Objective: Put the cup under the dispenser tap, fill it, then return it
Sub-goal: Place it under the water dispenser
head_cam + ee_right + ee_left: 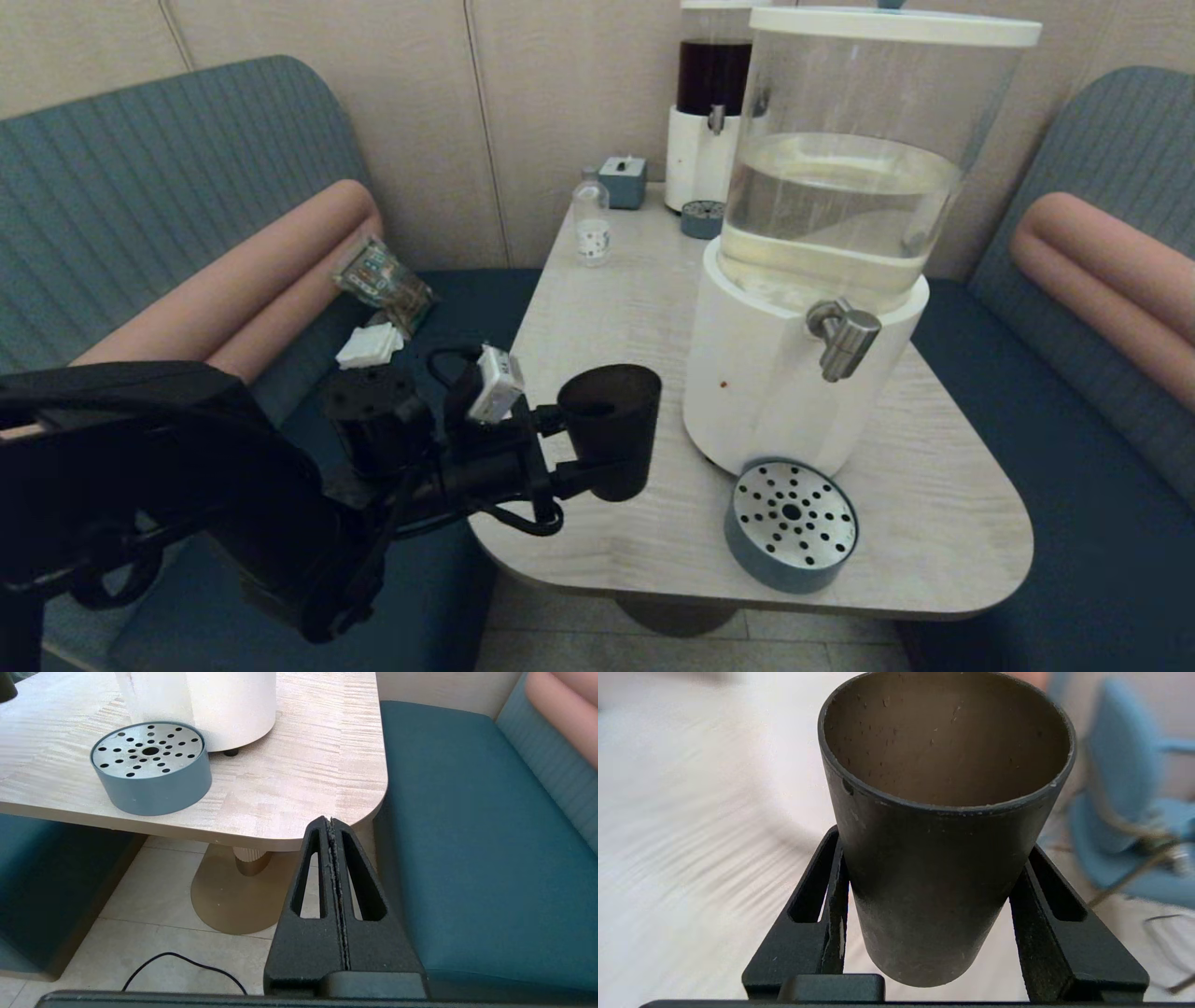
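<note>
Left hand (597,457) clamped on the cup (611,425), upright above the table (616,308), left of the tap (843,338). Right hand (332,823) pressed closed, off the table's corner.

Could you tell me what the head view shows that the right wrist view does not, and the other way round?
Only the head view shows the left gripper holding the dark cup, the steel tap, and the small bottle. Only the right wrist view shows the right gripper, shut and empty, low beside the table's corner, plus a floor cable. Both show the drip tray and the dispenser's white base.
</note>
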### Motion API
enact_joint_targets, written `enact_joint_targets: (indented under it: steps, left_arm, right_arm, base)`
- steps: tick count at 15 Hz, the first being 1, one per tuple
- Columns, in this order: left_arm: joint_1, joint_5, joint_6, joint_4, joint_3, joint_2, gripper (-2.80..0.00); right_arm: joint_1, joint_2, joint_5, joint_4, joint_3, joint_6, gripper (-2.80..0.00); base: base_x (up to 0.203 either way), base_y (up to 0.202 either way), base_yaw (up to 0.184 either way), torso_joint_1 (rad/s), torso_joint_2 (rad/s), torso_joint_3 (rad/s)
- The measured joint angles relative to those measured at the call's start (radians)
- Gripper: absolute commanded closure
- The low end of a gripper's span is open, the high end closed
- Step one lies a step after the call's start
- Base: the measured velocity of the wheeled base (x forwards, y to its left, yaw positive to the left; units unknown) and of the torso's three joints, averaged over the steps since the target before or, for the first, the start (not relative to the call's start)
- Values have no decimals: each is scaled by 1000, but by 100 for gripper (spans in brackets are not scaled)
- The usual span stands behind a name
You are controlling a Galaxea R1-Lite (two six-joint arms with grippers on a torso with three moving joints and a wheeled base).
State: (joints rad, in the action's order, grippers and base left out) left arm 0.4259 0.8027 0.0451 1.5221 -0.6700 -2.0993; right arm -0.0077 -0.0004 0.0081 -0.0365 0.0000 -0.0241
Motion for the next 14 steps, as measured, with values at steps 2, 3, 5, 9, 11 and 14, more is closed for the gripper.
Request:
enact_joint_targets:
  steps: [2, 3, 5, 9, 11, 14]
  left_arm:
    - [107, -62, -22, -1, 1, 25, 0]
    - [147, -91, -31, 0, -12, 25, 0]
    - [206, -128, -45, -1, -63, 5, 0]
    - [252, -134, -52, -1, -135, -57, 0]
    - [256, -135, -52, -1, -170, -93, 0]
    - [259, -135, -53, 0, -230, -151, 0]
  right_arm:
    - [0, 0, 0, 0, 0, 0, 0]
    - [0, 0, 0, 0, 0, 0, 0]
    - [0, 0, 0, 0, 0, 0, 0]
    - [0, 0, 0, 0, 0, 0, 0]
    - [0, 0, 0, 0, 0, 0, 0]
    - [0, 0, 0, 0, 0, 0, 0]
  base:
    - [0, 0, 0, 0, 0, 0]
    - [0, 0, 0, 0, 0, 0]
    - [0, 0, 0, 0, 0, 0]
    - [0, 0, 0, 0, 0, 0]
    - [0, 0, 0, 0, 0, 0]
    - [0, 0, 0, 0, 0, 0]
